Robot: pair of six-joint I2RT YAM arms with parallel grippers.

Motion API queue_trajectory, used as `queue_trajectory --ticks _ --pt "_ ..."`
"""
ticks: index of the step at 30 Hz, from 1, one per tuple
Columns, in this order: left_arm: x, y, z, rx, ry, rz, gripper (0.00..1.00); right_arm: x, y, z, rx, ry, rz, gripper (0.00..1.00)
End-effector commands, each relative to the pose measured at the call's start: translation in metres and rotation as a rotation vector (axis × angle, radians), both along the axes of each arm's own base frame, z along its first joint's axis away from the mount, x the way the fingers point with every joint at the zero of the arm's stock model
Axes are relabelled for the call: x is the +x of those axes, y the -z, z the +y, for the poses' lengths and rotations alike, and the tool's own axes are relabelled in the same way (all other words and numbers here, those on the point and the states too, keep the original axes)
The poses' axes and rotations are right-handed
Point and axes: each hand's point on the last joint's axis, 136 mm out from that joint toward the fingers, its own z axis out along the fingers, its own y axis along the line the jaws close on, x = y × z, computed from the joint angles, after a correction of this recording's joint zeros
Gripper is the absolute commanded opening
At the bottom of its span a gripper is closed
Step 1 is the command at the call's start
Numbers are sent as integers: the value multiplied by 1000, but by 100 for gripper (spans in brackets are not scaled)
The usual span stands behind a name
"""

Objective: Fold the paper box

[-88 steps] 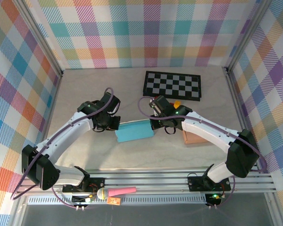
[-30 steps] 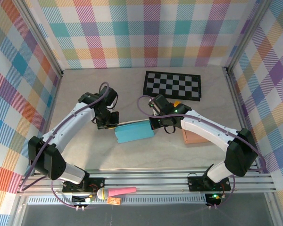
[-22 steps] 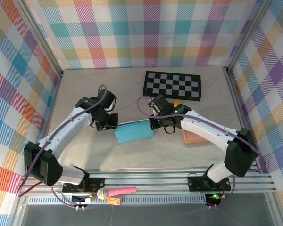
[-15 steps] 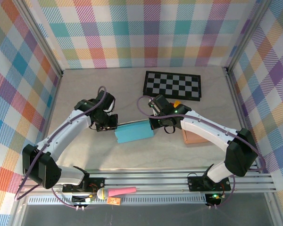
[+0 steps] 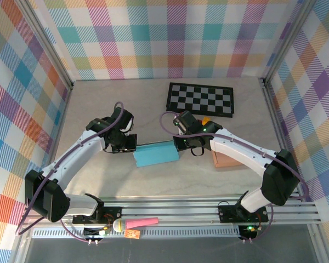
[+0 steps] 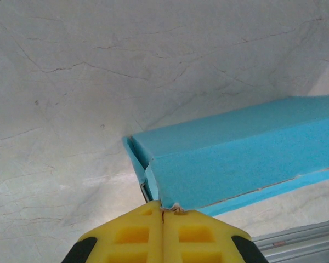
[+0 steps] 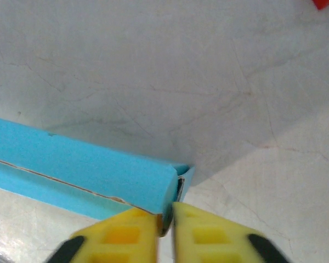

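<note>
The blue paper box (image 5: pixel 156 153) is held up above the table's middle, its long side running left to right. My left gripper (image 5: pixel 130 147) is at its left end. In the left wrist view the yellow fingers (image 6: pixel 163 207) are pressed together, their tips touching the frayed lower corner of the box (image 6: pixel 236 159) beside a loose end flap. My right gripper (image 5: pixel 181 146) is at the right end. In the right wrist view its jaws (image 7: pixel 164 212) stand a little apart, with the end edge of the box (image 7: pixel 98 164) in the narrow gap.
A black-and-white checkerboard (image 5: pixel 200 99) lies at the back right. A brown cardboard box (image 5: pixel 225 160) sits under the right forearm, with a small orange object (image 5: pixel 206 121) behind it. A pink item (image 5: pixel 142 223) rests on the front rail. Plaid walls enclose the table.
The right jaws have parted slightly at the box's right end. The left arm has shifted a little to the left while its gripper stayed shut by the left end. The box has barely moved.
</note>
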Motion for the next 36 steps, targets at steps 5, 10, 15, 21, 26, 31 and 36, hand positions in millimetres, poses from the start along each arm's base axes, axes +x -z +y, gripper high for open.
queue_trajectory --ticks 5,10,15,21,26,31,36 --pt "-22 15 10 68 17 84 0 -28 -23 -7 153 149 169 43" --pt "-23 15 8 65 18 85 0 -25 -40 -8 364 367 284 59" --pt "-24 15 4 62 24 87 0 -16 -34 -7 605 670 452 69" --pt "-24 12 3 61 21 81 0 4 -30 0 819 944 595 72" --pt "-24 12 1 58 21 80 0 10 -21 5 861 1024 645 71" --pt "-23 9 -1 57 22 77 0 4 -11 10 848 1011 696 61" --pt "-22 9 -3 57 24 77 0 -3 5 3 812 1035 703 50"
